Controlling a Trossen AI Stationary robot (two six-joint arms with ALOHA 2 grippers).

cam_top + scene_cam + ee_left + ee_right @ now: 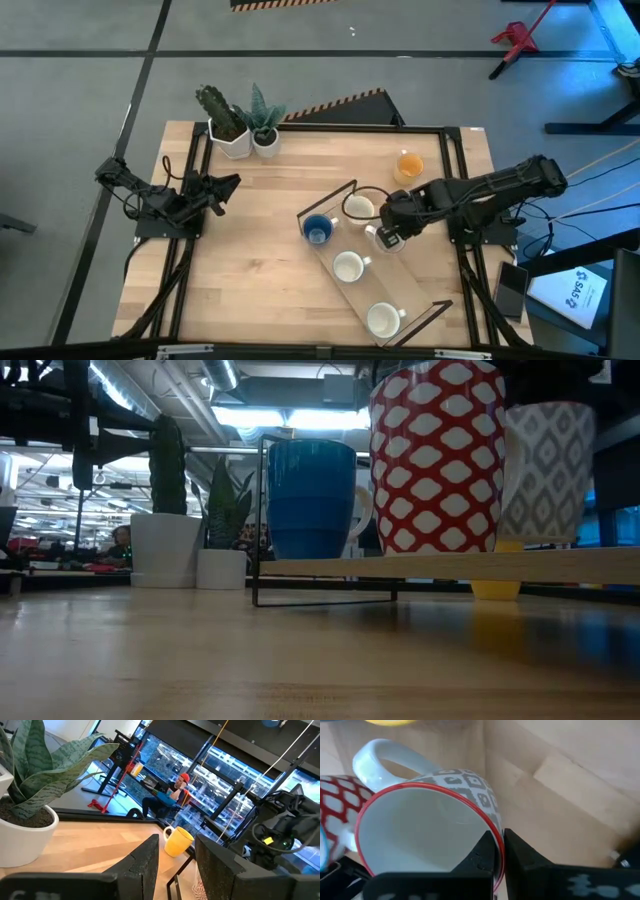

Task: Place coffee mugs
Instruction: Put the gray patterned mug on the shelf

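Note:
My right gripper [386,232] is shut on a grey-patterned mug with a red rim [427,827], over the middle of the slanting wooden rack [400,290]. In the low view this mug [548,470] stands behind a red-patterned mug [437,455] and a blue mug [310,500]. The blue mug [318,230] and three white-looking mugs [358,207] [348,267] [383,319] sit on the rack. A yellow mug [408,165] stands on the table past the rack's far end. My left gripper [228,185] waits open at the table's left side. My right gripper pinches the grey-patterned mug's rim [496,837] on the side opposite the handle [375,757], one finger [482,857] inside the mug and one [525,857] outside. It comes from above. The mug is upright; whether its base touches the rack I cannot tell.
Two white pots with green plants [232,130] [266,135] stand at the table's far left. The rack has a black wire frame [440,310] at both ends. Bare wood [250,270] lies between the left arm and the rack. A person [175,790] sits in the room beyond.

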